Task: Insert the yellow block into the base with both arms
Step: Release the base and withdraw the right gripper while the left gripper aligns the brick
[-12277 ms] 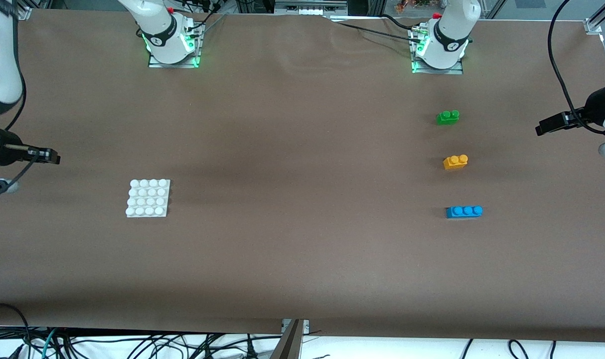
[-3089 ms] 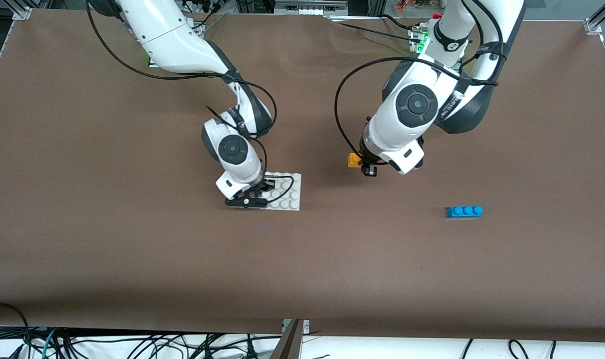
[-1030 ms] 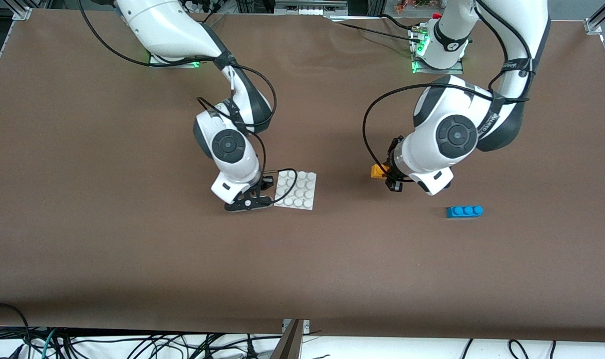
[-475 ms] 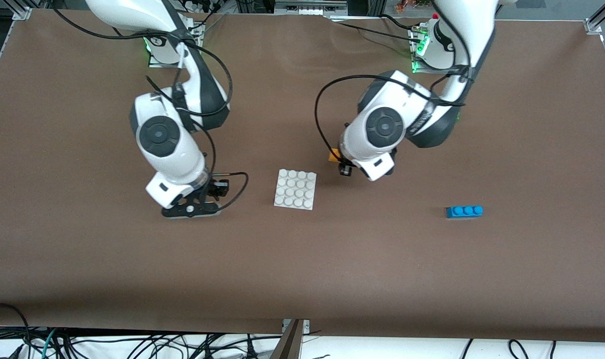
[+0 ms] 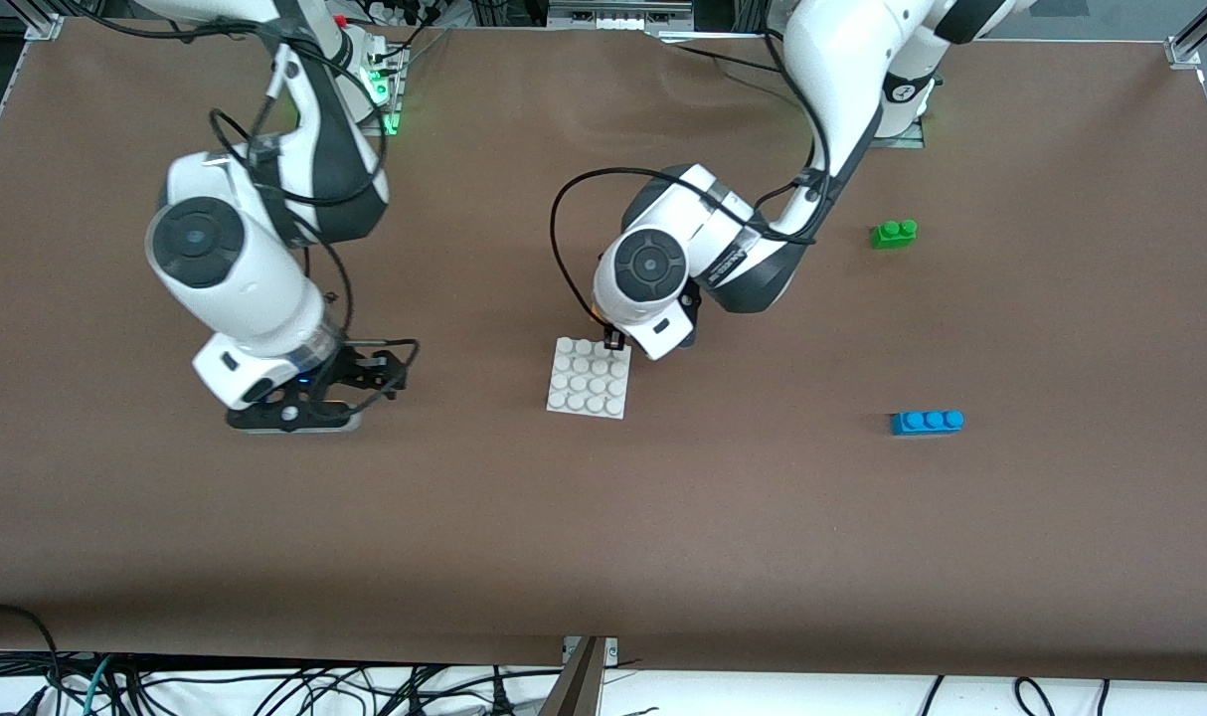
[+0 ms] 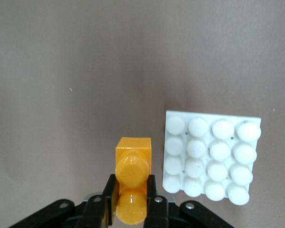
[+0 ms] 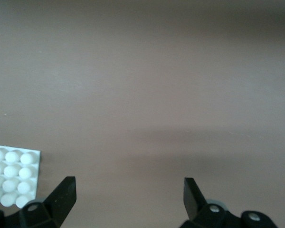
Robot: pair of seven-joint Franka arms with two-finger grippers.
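The left gripper [image 6: 131, 209] pinches the yellow block [image 6: 132, 185] just beside the base's [image 5: 590, 378] edge, ready to press it on; the right gripper [image 7: 128, 197], spread wide, moves away over bare table [image 5: 603, 537].

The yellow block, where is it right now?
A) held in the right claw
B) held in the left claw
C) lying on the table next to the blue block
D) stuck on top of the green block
B: the left claw is shut on the yellow block, just beside the white base.
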